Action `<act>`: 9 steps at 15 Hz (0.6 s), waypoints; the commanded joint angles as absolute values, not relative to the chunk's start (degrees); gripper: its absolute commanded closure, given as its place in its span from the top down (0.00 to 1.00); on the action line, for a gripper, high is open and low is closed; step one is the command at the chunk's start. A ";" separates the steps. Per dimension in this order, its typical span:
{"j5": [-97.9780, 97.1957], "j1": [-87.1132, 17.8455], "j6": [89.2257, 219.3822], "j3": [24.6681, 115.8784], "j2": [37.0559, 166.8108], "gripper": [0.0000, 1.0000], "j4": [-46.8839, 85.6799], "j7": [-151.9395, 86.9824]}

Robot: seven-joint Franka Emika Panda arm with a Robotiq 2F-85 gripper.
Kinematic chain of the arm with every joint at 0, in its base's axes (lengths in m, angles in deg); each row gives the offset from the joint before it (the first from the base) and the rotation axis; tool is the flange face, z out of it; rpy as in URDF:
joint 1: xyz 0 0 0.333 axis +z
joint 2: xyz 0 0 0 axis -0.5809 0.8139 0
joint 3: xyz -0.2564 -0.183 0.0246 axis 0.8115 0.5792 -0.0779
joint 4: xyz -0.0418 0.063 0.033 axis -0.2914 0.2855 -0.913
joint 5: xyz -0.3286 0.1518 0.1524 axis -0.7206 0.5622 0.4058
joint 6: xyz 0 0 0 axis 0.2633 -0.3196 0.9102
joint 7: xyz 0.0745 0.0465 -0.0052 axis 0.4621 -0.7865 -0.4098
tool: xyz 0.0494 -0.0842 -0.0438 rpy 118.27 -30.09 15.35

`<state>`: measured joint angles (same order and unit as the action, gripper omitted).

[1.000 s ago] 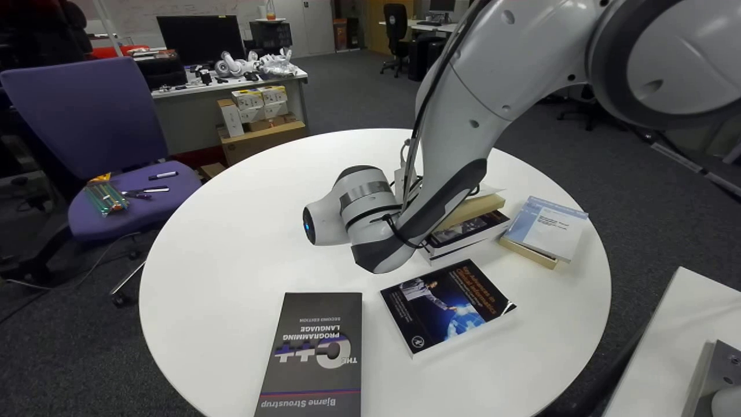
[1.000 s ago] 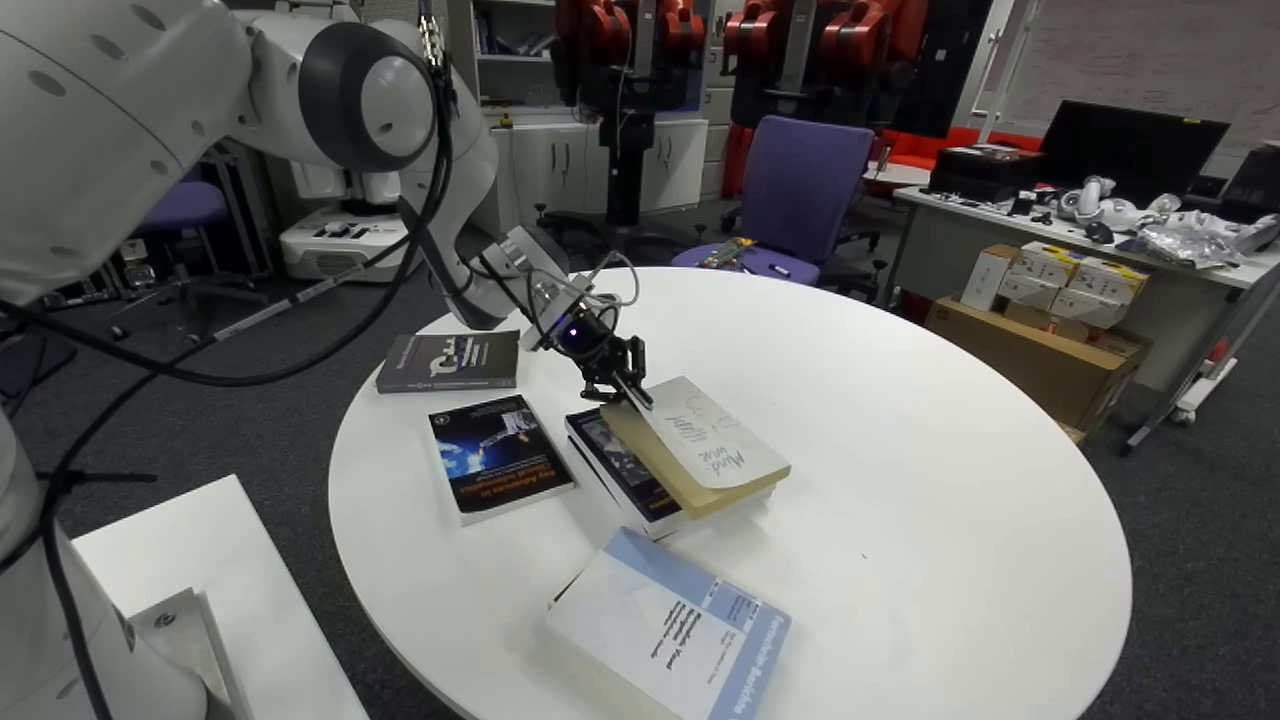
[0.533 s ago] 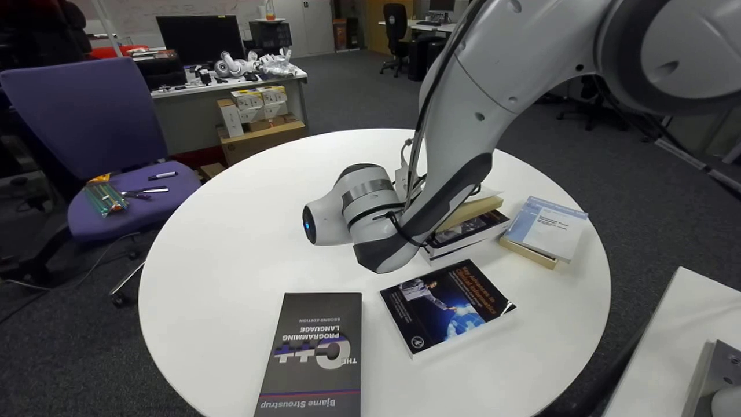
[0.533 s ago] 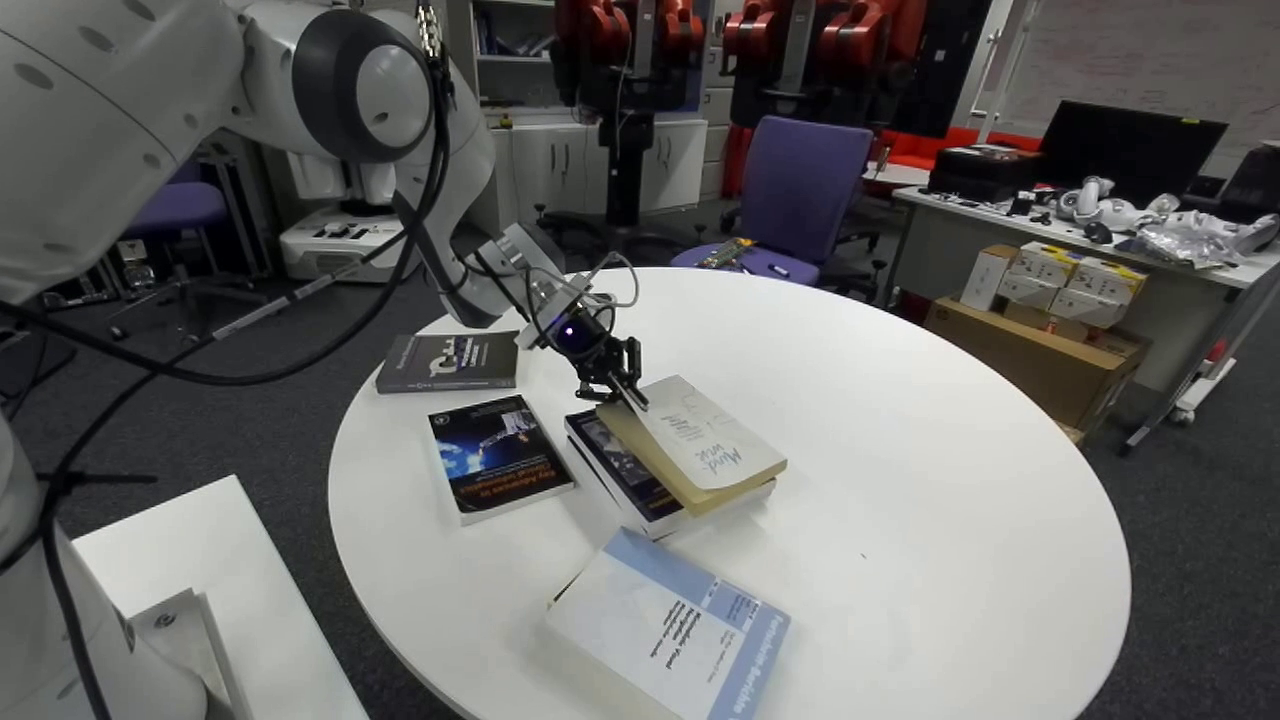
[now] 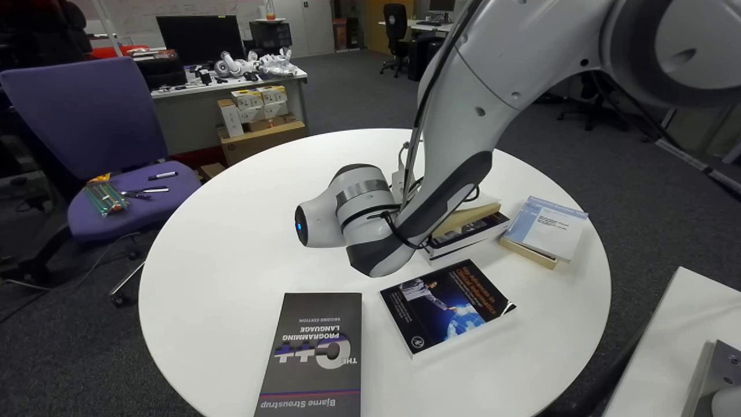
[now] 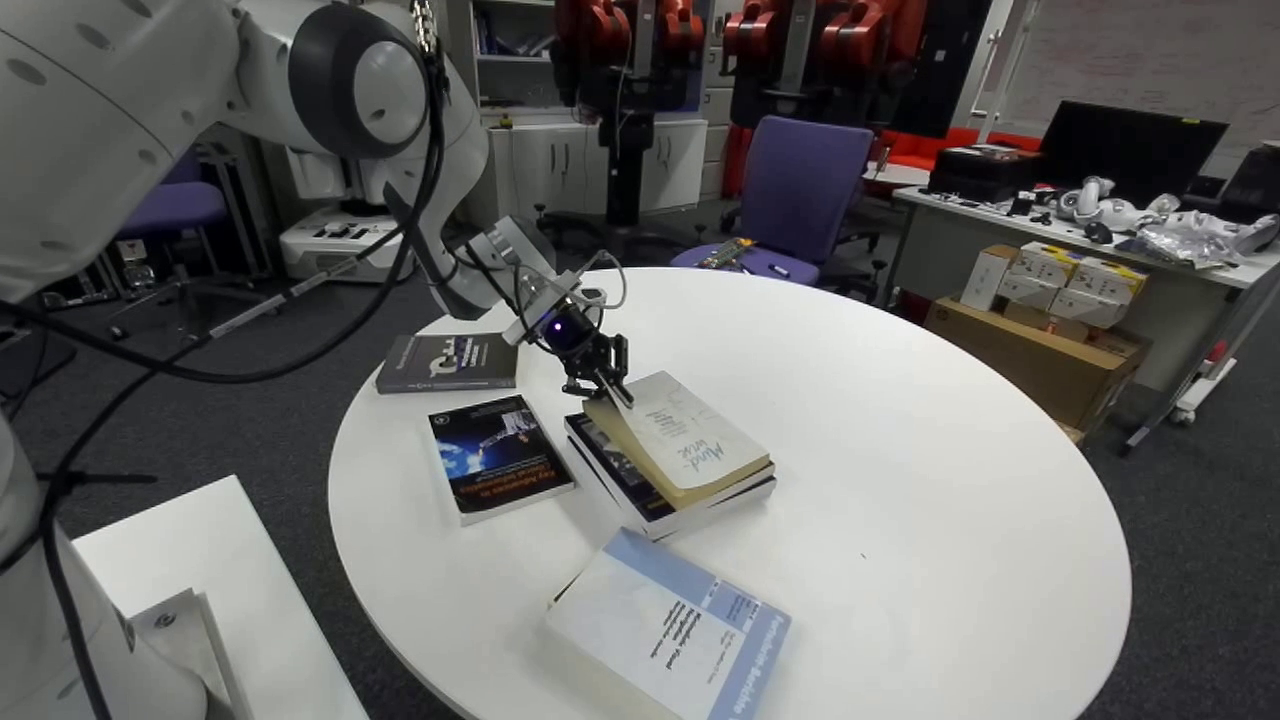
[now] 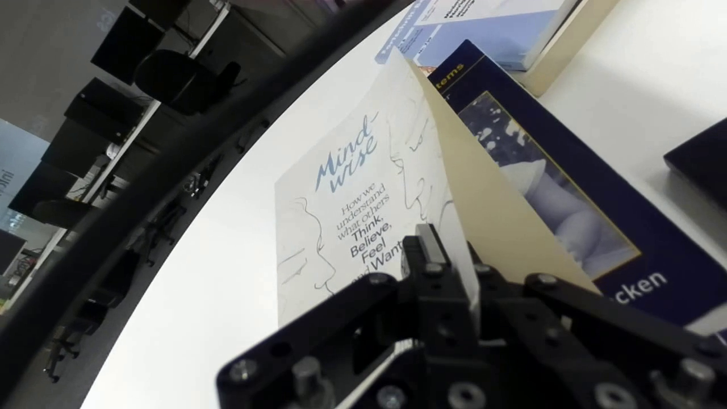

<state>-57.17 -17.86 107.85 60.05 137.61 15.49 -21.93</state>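
My gripper (image 7: 451, 250) is shut on the front cover of a pale paperback, the Mind-wise book (image 7: 352, 227). The cover is lifted and bent along one edge between the fingers, with tan pages (image 7: 500, 210) beside it. In an exterior view the gripper (image 6: 615, 388) is at the near-arm end of the Mind-wise book (image 6: 700, 435), which lies on a dark blue book (image 6: 620, 465) with another book below. The dark blue book also shows in the wrist view (image 7: 613, 193). In an exterior view the arm hides the gripper and part of the Mind-wise book (image 5: 469, 216).
A black Clinical Informatics book (image 5: 446, 307) lies beside the stack. A thick grey C++ book (image 5: 315, 347) lies farther off. A blue and white book (image 6: 670, 630) rests on a tan book on the other side. All are on a round white table (image 6: 900, 500). A purple chair (image 5: 87, 127) stands near.
My gripper and the Mind-wise book have moved a short way left in an exterior view, sliding over the dark blue book. The cover stays gripped and the other books have not moved.
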 commanded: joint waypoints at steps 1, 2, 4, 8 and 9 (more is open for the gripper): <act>-54.15 -18.37 109.40 59.20 137.29 0.00 16.37 -19.05; -53.86 -18.30 109.40 59.30 137.31 0.00 16.25 -18.56; -53.67 -18.18 109.48 59.45 137.33 0.00 16.16 -17.51; -53.22 -18.13 109.27 59.62 137.46 0.00 15.77 -15.96; -53.15 -18.12 109.15 59.66 137.50 0.27 15.68 -15.92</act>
<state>-55.49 -17.73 107.82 60.03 137.36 15.28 -17.59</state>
